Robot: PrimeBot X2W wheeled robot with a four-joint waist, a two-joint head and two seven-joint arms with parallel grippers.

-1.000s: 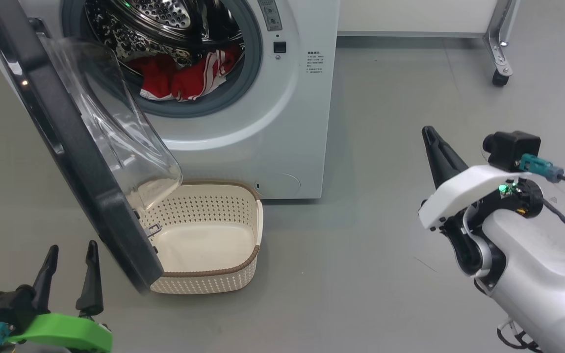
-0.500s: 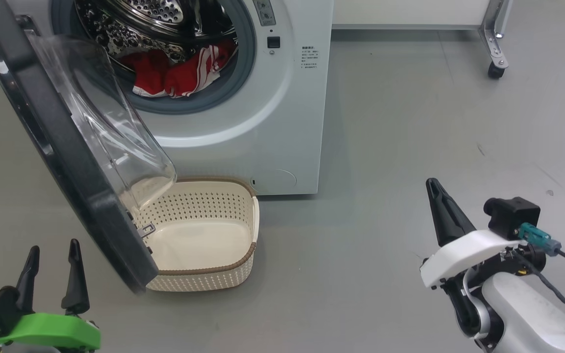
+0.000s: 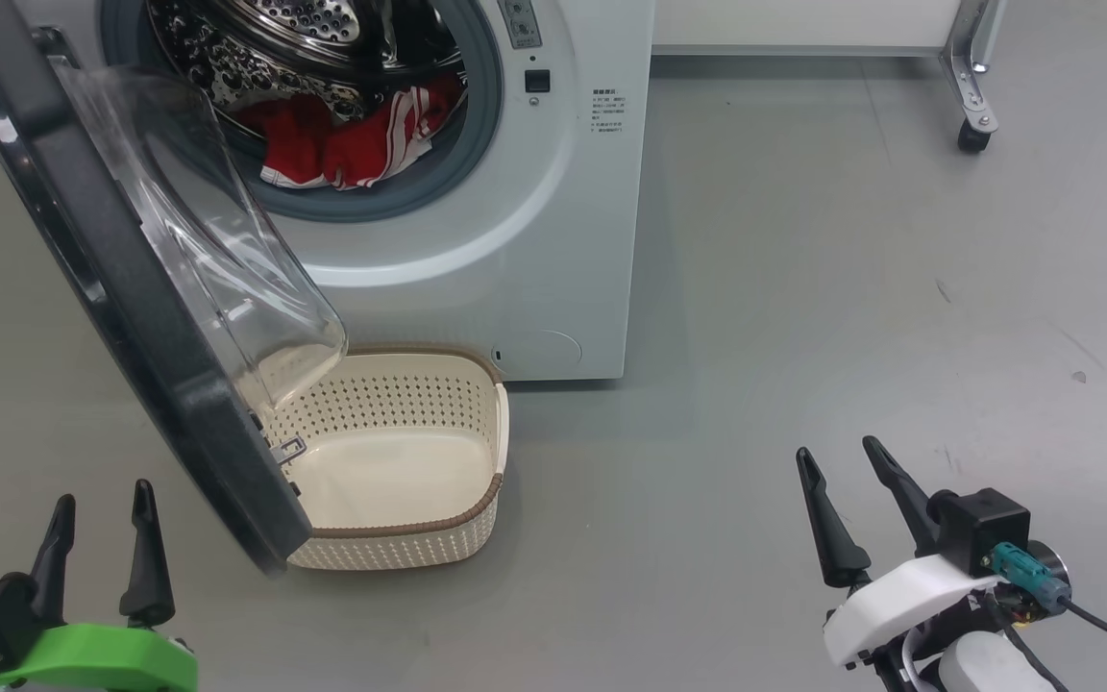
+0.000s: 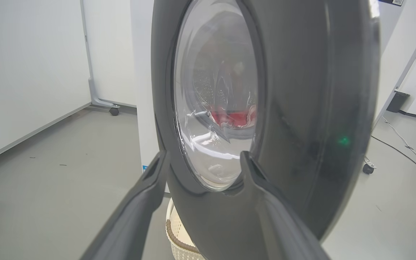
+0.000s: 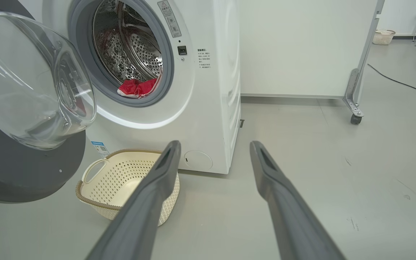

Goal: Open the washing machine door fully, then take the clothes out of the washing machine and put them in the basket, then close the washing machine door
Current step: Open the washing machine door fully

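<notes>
The washing machine door (image 3: pixel 131 317) stood out over the basket (image 3: pixel 400 527), the clothes (image 3: pixel 342 144) lay in the drum (image 3: pixel 227 58); left end effector (image 3: pixel 104 493) and right end effector (image 3: pixel 837 448) both gaped, gripping nothing.

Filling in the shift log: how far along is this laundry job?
Done: the washing machine door stands swung wide open. In hand: nothing; the left hand and right hand are open and empty, well above the floor. Left: the clothes lie in the washing machine, the basket is empty, and the door needs closing.
</notes>
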